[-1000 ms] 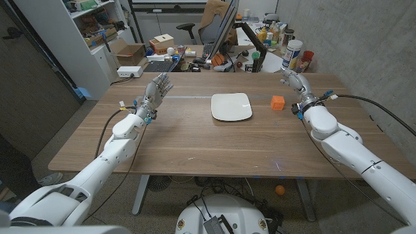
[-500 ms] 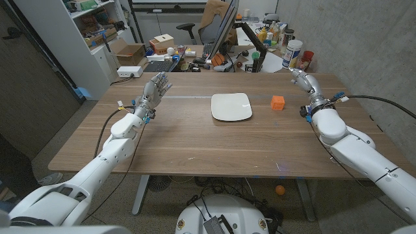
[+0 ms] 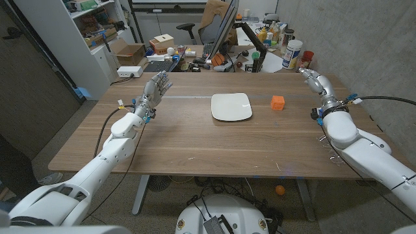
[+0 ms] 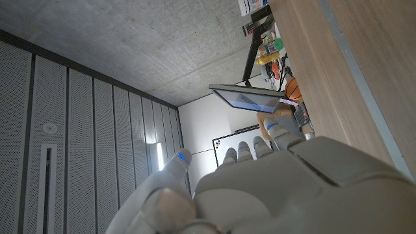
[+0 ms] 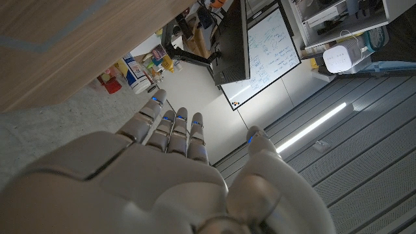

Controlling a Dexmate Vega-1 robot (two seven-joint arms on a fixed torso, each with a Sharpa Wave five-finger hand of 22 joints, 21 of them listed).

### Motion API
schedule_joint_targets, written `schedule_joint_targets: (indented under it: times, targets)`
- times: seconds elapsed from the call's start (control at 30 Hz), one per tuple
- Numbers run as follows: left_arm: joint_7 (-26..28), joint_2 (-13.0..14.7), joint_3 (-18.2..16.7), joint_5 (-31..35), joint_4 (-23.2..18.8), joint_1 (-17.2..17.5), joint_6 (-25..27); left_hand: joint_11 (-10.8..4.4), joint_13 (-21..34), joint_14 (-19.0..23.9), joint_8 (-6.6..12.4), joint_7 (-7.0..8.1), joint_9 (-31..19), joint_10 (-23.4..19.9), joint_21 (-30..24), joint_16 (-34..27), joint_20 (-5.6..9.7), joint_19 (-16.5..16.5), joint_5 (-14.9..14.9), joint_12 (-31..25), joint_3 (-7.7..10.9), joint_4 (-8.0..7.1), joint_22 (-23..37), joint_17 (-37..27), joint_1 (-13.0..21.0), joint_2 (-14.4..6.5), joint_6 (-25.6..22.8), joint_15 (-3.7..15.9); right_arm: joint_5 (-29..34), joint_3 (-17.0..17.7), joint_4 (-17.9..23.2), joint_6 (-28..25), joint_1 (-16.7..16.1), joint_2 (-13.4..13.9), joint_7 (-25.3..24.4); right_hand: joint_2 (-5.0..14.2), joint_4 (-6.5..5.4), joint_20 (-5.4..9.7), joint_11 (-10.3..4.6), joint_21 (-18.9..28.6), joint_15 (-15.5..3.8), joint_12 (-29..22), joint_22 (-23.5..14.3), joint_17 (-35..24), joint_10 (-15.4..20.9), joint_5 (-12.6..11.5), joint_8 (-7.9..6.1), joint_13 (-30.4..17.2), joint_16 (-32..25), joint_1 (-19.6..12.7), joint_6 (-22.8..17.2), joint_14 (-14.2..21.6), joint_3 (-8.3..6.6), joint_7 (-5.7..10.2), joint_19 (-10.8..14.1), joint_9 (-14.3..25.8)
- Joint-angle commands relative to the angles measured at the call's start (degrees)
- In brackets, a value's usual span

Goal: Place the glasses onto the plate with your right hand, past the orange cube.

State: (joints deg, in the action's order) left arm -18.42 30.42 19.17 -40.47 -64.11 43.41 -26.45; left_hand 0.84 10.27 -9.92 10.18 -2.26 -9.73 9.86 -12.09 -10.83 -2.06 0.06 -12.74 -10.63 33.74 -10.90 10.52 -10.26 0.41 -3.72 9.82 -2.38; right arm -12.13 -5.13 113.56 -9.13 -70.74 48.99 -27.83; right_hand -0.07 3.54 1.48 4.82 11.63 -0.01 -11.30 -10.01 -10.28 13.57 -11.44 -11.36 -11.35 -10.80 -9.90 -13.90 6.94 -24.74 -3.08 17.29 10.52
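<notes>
The right hand (image 3: pixel 316 82) is up over the table's (image 3: pixel 195 140) far right corner, fingers straight and a little apart, nothing in them. The left hand (image 3: pixel 155 89) stands raised at about ten o'clock from the table's middle, fingers spread, also holding nothing. The white plate (image 3: pixel 231 106) lies just past the middle at roughly twelve o'clock. The orange cube (image 3: pixel 278 102) sits beside it toward two o'clock, between the plate and the right hand, clear of both. I can just faintly pick out glasses on the tabletop from here.
</notes>
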Motion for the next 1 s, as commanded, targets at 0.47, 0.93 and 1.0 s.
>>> schedule_joint_targets:
  times: [0.47, 0.93, 1.0]
  targets:
    - [-0.01, -0.2, 1.46, 2.92, 1.27, -1.76, -2.25, 0.24, 0.2, -0.83, 0.17, -0.52, -0.24, 0.42, -0.16, -0.08, -0.25, 0.19, -0.22, -0.52, 0.33, 0.25, 0.34, -0.21, 0.28, -6.32, 0.22, -0.32, 8.05, 13.32, 8.89, -13.0, -12.48, 0.55, -2.73, -0.61, 0.36, 0.05, -0.12, -0.27, 0.09, -0.15, -0.13, -0.17, -0.34, -0.28, 0.29, -0.08, 0.12, -0.26, 0.52, -0.16, 0.28, -0.04, -0.29, 0.31]
    - [-1.21, -1.03, 2.66, 4.35, 4.99, -4.04, -3.82, 0.23, 0.21, -0.91, 0.18, -0.53, -0.24, 0.46, -0.17, -0.05, 0.05, 0.18, -0.22, -0.51, 0.32, 0.27, 0.35, -0.21, 0.29, -6.31, 0.21, -0.26, 17.4, 19.15, 16.93, -22.34, -19.66, -2.33, -2.67, -0.85, 0.85, -0.2, -0.18, 0.08, 0.28, -0.28, -0.14, -0.11, -0.03, -0.46, 0.2, -0.09, -0.11, -0.56, 0.35, 0.47, 0.58, -0.36, 0.63, 0.32]
    - [-1.59, -1.29, 2.83, 4.35, 5.61, -4.4, -4.01, 0.2, 0.21, -0.91, 0.18, -0.52, -0.24, 0.47, -0.16, -0.05, 0.1, 0.15, -0.22, -0.51, 0.32, 0.27, 0.35, -0.21, 0.29, -6.31, 0.22, -0.25, 18.65, 20.13, 18.7, -24.81, -20.75, -2.7, -1.84, -0.88, 0.89, -0.2, -0.19, 0.07, 0.28, -0.26, -0.14, -0.11, -0.06, -0.47, 0.19, -0.09, -0.09, -0.58, 0.33, 0.43, 0.62, -0.35, 0.62, 0.32]
